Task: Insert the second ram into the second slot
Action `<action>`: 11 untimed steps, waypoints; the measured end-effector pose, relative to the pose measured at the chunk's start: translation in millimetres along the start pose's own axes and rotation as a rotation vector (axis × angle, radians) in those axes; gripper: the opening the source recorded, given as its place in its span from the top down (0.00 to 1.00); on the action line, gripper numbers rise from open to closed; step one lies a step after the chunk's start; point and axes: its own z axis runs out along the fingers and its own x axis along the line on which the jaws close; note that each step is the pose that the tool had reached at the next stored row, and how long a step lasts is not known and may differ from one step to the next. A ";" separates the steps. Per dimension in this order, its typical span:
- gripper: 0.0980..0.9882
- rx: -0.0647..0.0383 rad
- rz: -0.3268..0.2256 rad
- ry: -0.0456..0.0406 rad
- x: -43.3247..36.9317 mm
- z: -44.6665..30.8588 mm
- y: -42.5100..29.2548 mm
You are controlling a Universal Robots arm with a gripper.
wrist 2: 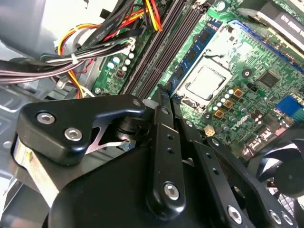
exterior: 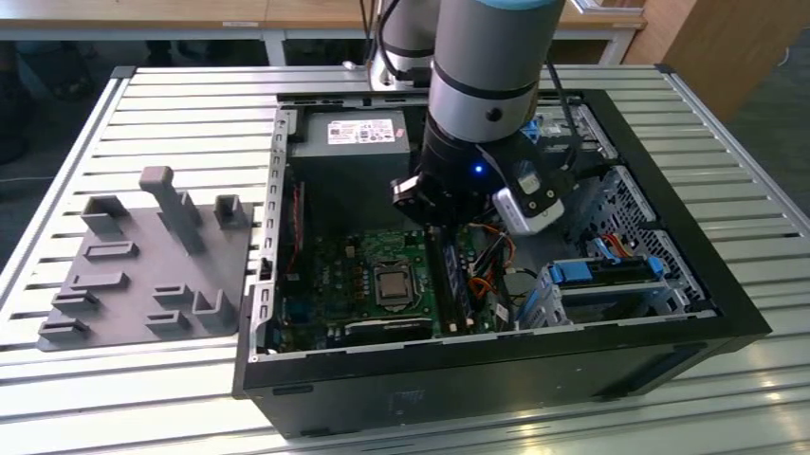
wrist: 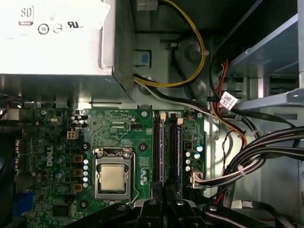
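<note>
The second ram (wrist: 161, 152) is a thin dark-blue stick seen edge-on. It lies along the memory slots (exterior: 451, 277) of the green motherboard (wrist: 57, 156) and runs out from between my fingertips. My gripper (wrist: 165, 205) is low inside the open computer case (exterior: 708, 284), directly over those slots, with its fingers (wrist 2: 161, 142) closed to a narrow gap on the stick. Its tip (wrist 2: 165, 95) lines up with the slot rows. A second dark-blue strip (wrist: 179, 152) sits in the neighbouring slot pair. I cannot tell how deep either stick sits.
The processor socket (wrist: 113, 178) lies beside the slots. Cable bundles (wrist: 247, 161) crowd their other side. The power supply (exterior: 360, 133) sits in the case's far left corner and a blue drive-bay bracket (exterior: 595, 275) stands on the exterior view's right. A grey parts fixture (exterior: 139, 265) rests outside the case.
</note>
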 end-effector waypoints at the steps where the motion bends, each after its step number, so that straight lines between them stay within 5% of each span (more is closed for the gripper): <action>1: 0.96 0.000 0.001 -0.0001 0.0 1.5 -0.4; 11: 0.96 -0.002 0.015 0.0006 -2.1 18.1 -1.5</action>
